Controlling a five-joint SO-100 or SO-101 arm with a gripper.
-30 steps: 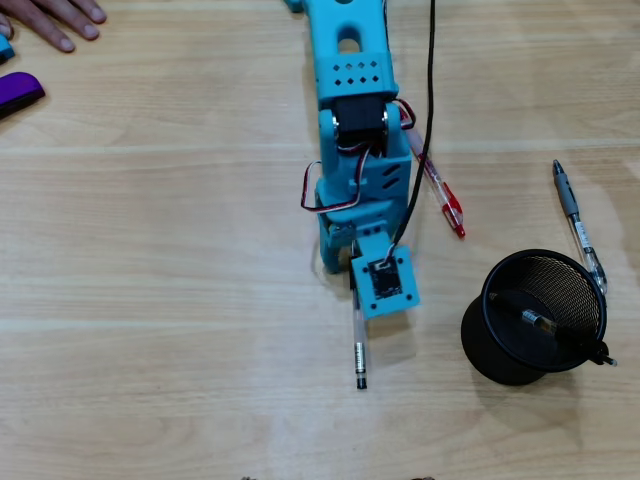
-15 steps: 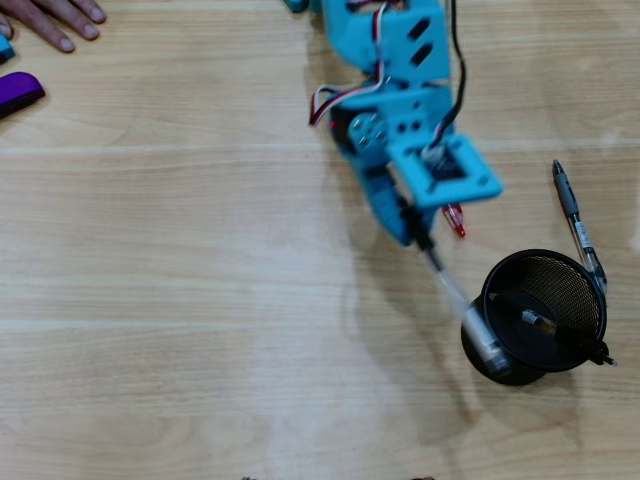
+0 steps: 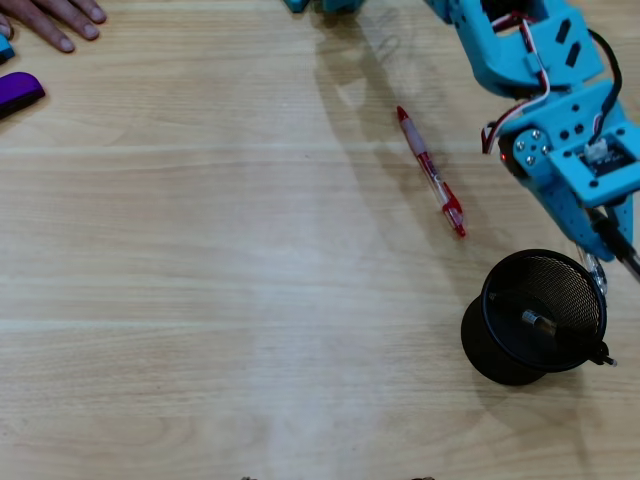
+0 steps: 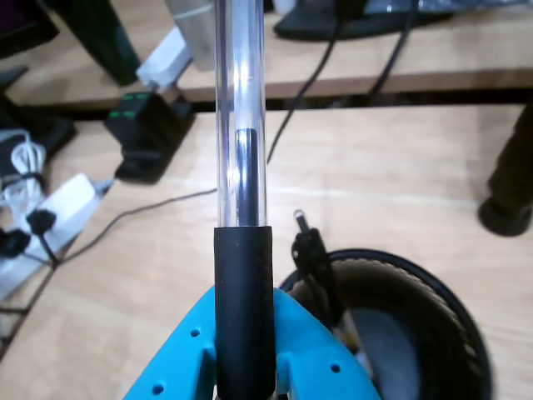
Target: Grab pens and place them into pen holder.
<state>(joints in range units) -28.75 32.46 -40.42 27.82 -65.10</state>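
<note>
Light wood-grain tabletop [image 3: 200,300], evenly lit, soft shadows near top centre in the overhead view. Wrist view: second desk [image 4: 400,50] behind across a dark gap, black cables [image 4: 308,92] trailing over it, white power strip [image 4: 50,212] at left, black charger box [image 4: 150,125] with green lights.

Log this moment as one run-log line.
gripper: shut on black-grip pen, beside holder | pen holder: mesh, one pen already inside | red pen: on table, untouched
</note>
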